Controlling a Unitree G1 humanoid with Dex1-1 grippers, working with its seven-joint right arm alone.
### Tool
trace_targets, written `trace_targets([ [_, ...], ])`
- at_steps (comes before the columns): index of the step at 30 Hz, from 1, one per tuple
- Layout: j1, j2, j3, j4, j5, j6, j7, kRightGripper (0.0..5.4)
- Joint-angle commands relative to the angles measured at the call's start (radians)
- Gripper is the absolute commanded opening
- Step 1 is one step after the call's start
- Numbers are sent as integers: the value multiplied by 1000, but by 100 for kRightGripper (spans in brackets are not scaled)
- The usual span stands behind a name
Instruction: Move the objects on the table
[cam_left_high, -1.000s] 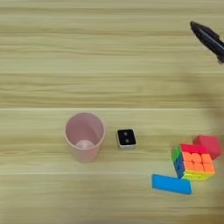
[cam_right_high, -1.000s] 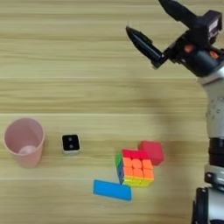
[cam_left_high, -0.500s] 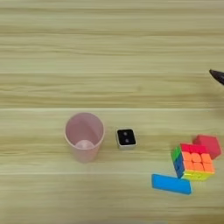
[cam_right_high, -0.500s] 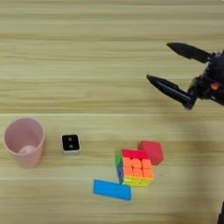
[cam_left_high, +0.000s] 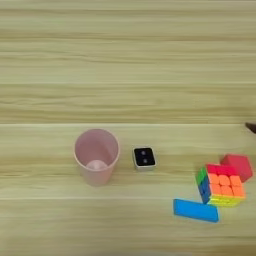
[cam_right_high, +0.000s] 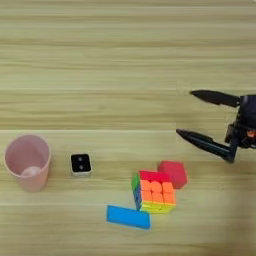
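Pink plastic makes up the cup (cam_right_high: 27, 161) at the far left, standing upright with its mouth open to the camera and something small and pale at the bottom of it. At its three o'clock, apart from it, lies a white square piece (cam_right_high: 80, 164) with a black face carrying two pale dots. Further right, the blue bar (cam_right_high: 128, 217) lies flat on the table (cam_right_high: 110, 60), slightly slanted, just beside the lower left corner of the puzzle cube (cam_right_high: 153, 191), which sits at the bar's one o'clock; whether the two touch cannot be told. The puzzle cube shows a top of red and orange squares and a left side with green and blue. At its one o'clock the red cube (cam_right_high: 173, 174) rests against its upper right corner, the two touching or very nearly so. Right of these, at the red cube's two o'clock and clear of it, the gripper (cam_right_high: 189, 113) comes in from the right edge with its two black fingers (cam_right_high: 205, 143) spread wide and released, grasping nothing; both tips point left, one well above the other, over bare wood. All three objects sit in the lower right part of the table, at about five o'clock from its middle.
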Motion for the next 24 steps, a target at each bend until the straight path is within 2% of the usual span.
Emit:
trace_targets([
  [1,-8,-109,46,-23,14,13,-1,537],
  [7,82,-165,121,-27,48,2,-1,537],
  [15,137,-197,202,-19,64,-13,-1,537],
  [24,73,-128,236,39,21,-63,-1,537],
])
